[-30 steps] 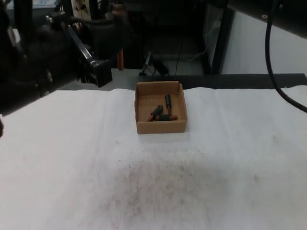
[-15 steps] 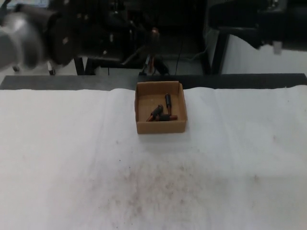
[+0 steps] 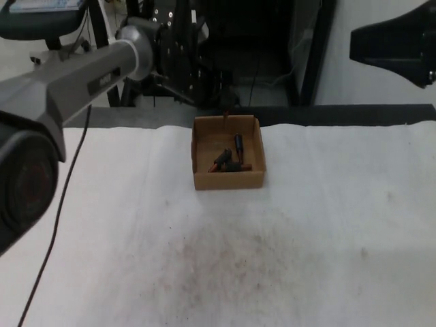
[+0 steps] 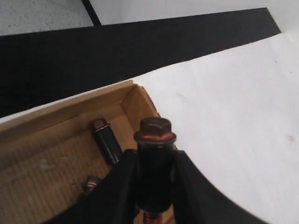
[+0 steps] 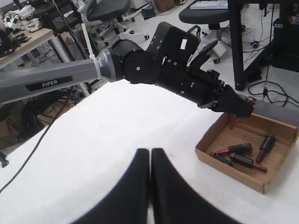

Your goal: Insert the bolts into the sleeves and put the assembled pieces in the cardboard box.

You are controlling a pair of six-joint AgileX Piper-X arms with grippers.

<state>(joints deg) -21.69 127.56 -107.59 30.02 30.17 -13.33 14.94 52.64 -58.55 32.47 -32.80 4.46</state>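
Observation:
The cardboard box [image 3: 228, 181] sits mid-bench, with four assembled bolt-and-sleeve pieces [image 3: 230, 160] lying inside. My left gripper [image 3: 225, 112] hangs over the box's far edge. In the left wrist view the left gripper [image 4: 154, 175] is shut on a black sleeve with a copper bolt head [image 4: 154, 135], held above the box wall [image 4: 70, 107] and two pieces [image 4: 105, 140] inside. The right wrist view shows my right gripper [image 5: 150, 154] shut and empty, high above the white cloth. Beyond it are the left gripper [image 5: 243, 108], its held piece [image 5: 233, 122] and the box [image 5: 227, 171].
White cloth [image 3: 218, 259] covers the bench, stained in the near middle. A black strip [image 3: 340, 112] runs along the far edge behind the box. The right arm [image 3: 395, 41] hovers at the upper right. Chairs and desks stand in the room behind.
The left arm has swung in from the far left and now stretches to the box's far edge with the piece. The right arm has shifted at the upper right.

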